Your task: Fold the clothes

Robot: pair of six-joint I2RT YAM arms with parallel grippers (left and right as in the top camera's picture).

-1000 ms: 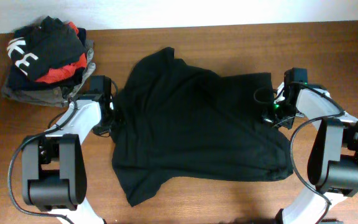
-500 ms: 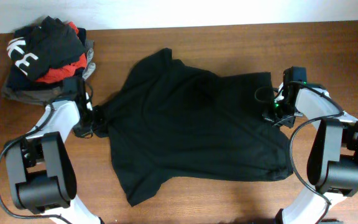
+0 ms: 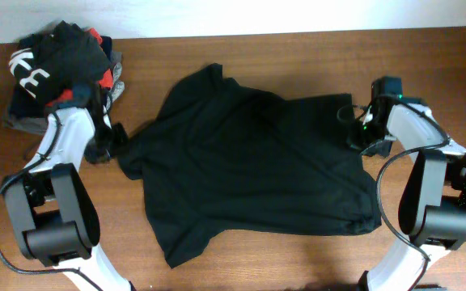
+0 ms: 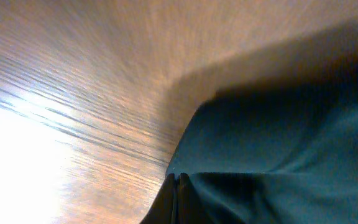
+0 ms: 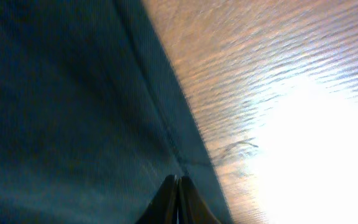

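At the upper left of the overhead frame, a pile (image 3: 51, 73) of garments is sitting on the wooden table (image 3: 241, 267), with a black piece bearing big white letters on top and red showing beneath it. Just below and right of the pile, my left gripper (image 3: 120, 139) is pinching the left edge of the black top (image 3: 249, 178). In the left wrist view my jaws are pressed together at the bottom centre, with the dark cloth caught between them and bare wood filling the upper left. The top is lying spread and rumpled across the middle of the table, one point reaching toward the upper centre and another trailing toward the lower left. At the right middle of the overhead frame, my right gripper (image 3: 361, 139) is moving shut and empty above the top's right edge. The right wrist view is showing my jaws closed and empty above the cloth at the bottom centre, with fabric on the left and glare-lit wood on the right.
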